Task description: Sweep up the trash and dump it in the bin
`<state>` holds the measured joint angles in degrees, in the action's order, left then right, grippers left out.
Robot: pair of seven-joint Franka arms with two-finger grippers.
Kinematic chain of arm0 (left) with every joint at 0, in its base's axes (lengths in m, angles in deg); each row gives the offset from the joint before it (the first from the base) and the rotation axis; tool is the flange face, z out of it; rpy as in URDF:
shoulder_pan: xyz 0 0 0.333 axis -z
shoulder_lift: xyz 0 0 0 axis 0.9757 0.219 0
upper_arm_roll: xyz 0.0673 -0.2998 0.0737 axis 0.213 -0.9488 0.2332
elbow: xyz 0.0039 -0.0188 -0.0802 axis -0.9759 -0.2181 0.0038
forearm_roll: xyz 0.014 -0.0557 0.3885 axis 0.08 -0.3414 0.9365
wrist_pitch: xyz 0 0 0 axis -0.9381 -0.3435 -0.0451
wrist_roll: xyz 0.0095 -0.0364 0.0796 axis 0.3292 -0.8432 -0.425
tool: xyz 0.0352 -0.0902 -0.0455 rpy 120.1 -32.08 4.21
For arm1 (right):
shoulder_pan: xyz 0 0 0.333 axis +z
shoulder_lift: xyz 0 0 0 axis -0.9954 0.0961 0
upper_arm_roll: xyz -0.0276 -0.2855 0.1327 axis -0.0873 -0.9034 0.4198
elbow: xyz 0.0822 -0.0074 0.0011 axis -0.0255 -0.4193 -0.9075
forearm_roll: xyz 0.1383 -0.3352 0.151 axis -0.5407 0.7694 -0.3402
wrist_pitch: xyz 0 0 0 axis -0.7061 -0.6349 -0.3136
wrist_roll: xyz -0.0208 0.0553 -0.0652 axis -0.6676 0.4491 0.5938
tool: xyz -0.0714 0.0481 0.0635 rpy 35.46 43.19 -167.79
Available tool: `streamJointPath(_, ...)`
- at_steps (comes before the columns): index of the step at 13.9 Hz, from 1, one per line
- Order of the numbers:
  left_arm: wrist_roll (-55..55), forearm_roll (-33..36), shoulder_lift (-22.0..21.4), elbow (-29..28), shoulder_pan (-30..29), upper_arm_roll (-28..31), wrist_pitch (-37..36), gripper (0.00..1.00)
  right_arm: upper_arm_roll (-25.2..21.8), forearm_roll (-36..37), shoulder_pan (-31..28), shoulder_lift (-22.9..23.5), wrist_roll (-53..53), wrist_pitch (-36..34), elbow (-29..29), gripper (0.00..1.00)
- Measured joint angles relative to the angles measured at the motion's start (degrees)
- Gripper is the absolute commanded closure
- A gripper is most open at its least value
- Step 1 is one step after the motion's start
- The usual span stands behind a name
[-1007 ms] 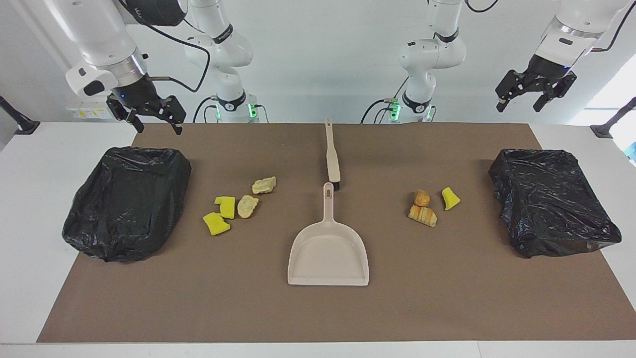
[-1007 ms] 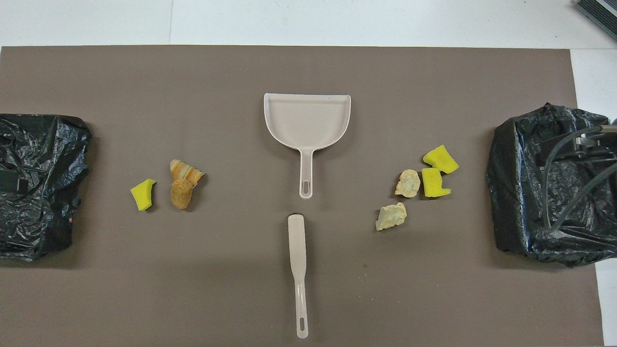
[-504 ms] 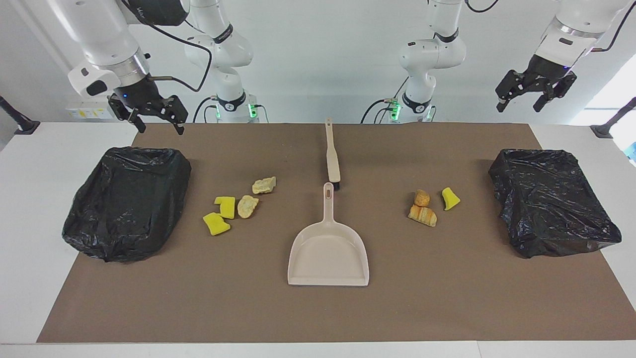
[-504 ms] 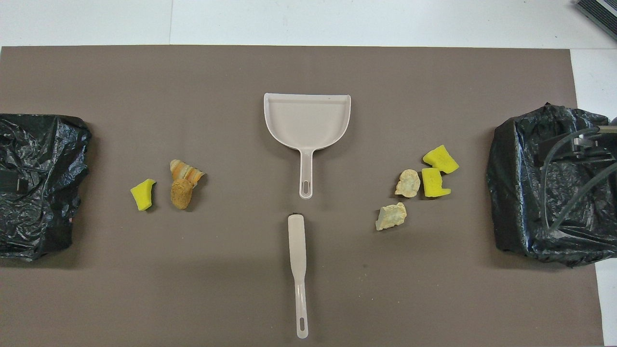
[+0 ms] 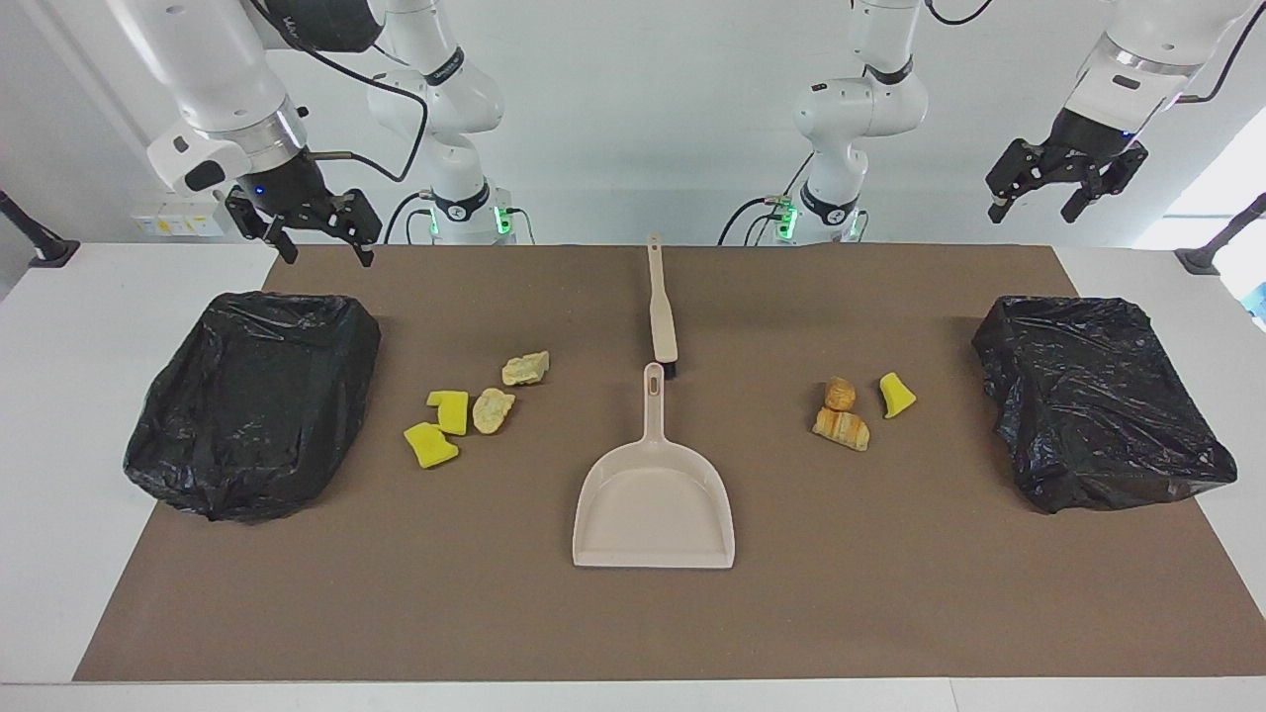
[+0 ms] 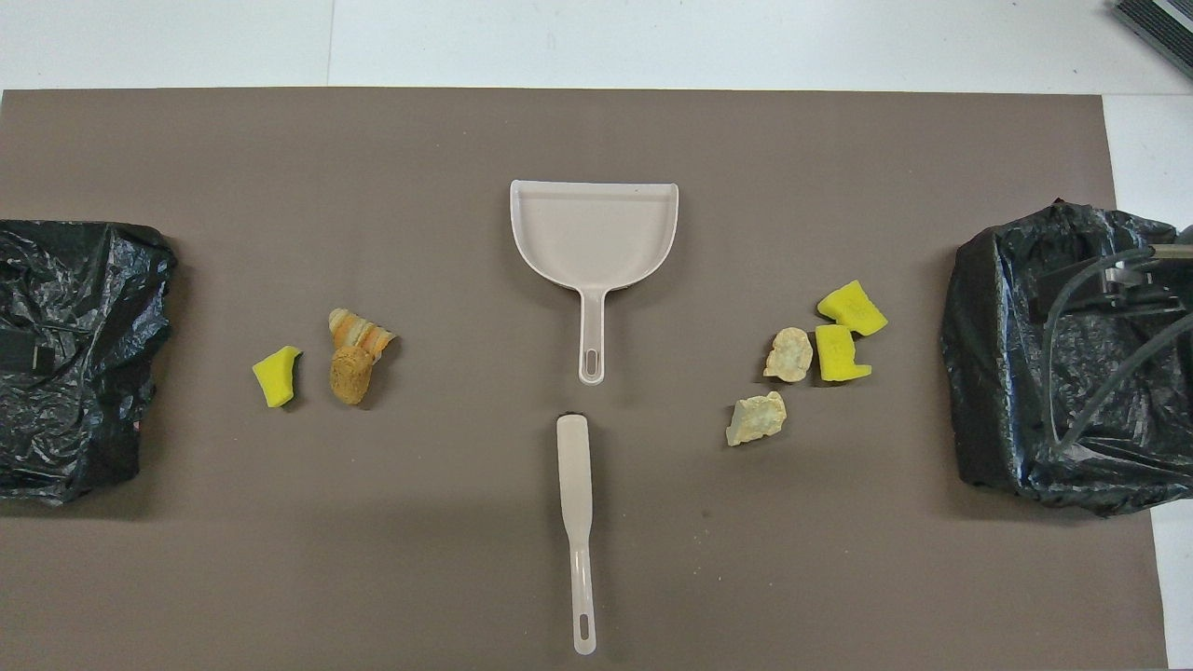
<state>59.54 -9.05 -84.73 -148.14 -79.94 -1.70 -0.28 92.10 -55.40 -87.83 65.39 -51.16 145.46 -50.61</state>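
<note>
The trash lies in two groups on the brown mat. Two bright yellow sponge chunks (image 5: 448, 411) and two pale lumps (image 5: 493, 409) lie toward the right arm's end. Two orange-brown bread pieces (image 5: 842, 428) and one yellow chunk (image 5: 896, 394) lie toward the left arm's end. The beige dustpan (image 5: 653, 509) lies in the middle, its handle toward the robots. The brush (image 5: 662, 314) lies just nearer to the robots than it. My right gripper (image 5: 326, 252) is open and empty, raised over one bin. My left gripper (image 5: 1034, 211) is open and empty, held high and waiting.
Two bins lined with black bags stand on the mat, one at the right arm's end (image 5: 257, 400) and one at the left arm's end (image 5: 1098, 400). In the overhead view the right arm's cables (image 6: 1109, 308) show over its bin (image 6: 1007, 373).
My right gripper has shifted a little toward the middle of the table. The left arm and everything on the mat have stayed still.
</note>
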Motion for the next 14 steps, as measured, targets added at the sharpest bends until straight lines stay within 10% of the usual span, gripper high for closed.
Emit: streamJointPath(14,-4.5,-0.7,-0.4,-1.7,4.8,-4.7,-1.7,0.00,0.7,-0.8,5.1,3.5,3.9,6.3,-1.8,0.00)
